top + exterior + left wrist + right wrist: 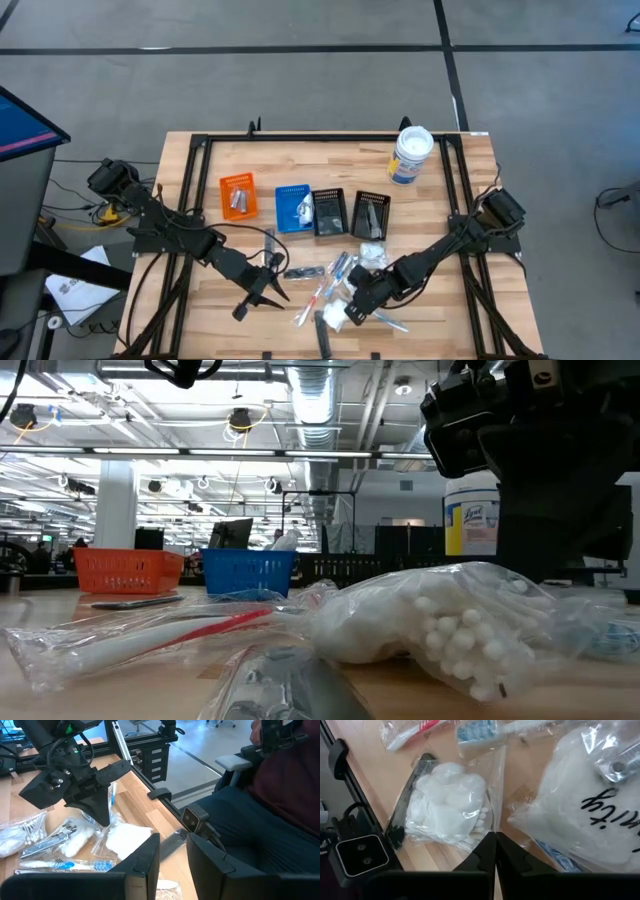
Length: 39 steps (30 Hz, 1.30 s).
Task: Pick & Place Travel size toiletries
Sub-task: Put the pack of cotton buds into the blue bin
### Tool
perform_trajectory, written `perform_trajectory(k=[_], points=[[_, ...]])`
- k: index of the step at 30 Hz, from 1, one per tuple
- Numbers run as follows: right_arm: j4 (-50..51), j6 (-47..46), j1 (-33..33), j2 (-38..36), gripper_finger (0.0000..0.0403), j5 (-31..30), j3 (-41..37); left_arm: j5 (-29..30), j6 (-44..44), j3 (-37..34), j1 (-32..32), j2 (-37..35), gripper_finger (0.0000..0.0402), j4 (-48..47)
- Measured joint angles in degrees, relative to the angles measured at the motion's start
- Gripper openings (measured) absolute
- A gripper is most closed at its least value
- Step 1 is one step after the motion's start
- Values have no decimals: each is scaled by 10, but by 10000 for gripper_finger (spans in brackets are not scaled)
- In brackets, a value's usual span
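Observation:
The travel size toiletries [340, 285] lie heaped on the wooden table near its near edge. They are clear bags of cotton swabs [447, 805], a white packet with black writing [590, 810], and wrapped toothbrushes with blue [65, 865] and red [180, 630]. My right gripper [352, 305] is shut and points down into the heap, with its tips [495, 840] at the swab bag's edge. The same gripper shows from the side in the left wrist view [102, 817]. My left gripper [262, 298] is open over bare wood left of the heap and holds nothing [173, 852]. My right gripper comes from above, pointing down, with its shut fingertips [489, 845] between the swab bag and the written packet. I cannot tell whether they touch or pinch the clear plastic. Both packets lie flat on the table.
Beyond the heap stand an orange bin [237, 195], a blue bin [293, 207] and two black bins [330, 212] [371, 214]. A white tub [411, 155] stands at the far right. Black frame rails [190, 190] run along the table's sides. A seated person [280, 795] is beyond the near edge.

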<state>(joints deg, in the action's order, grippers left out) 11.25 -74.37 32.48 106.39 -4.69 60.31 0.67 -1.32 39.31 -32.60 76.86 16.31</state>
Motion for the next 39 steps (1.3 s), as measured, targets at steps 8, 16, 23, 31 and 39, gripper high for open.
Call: perform_trajectory(k=[8, 16, 23, 31, 39], points=[[3, -5, -7, 8, 31, 3, 0, 0, 0, 0, 0, 0, 90, 0], [-13, 7, -15, 8, 98, -4, 0, 0, -2, 0, 0, 0, 90, 0], [-19, 12, -13, 8, 129, -5, 0, 3, -4, 0, -2, 0, 90, 0], [-50, -5, -6, 49, 132, -4, 2, 7, -10, 0, -5, 0, 90, 0], [-83, 8, -10, 58, 102, 16, 2, 19, -10, 0, -9, 0, 90, 0]])
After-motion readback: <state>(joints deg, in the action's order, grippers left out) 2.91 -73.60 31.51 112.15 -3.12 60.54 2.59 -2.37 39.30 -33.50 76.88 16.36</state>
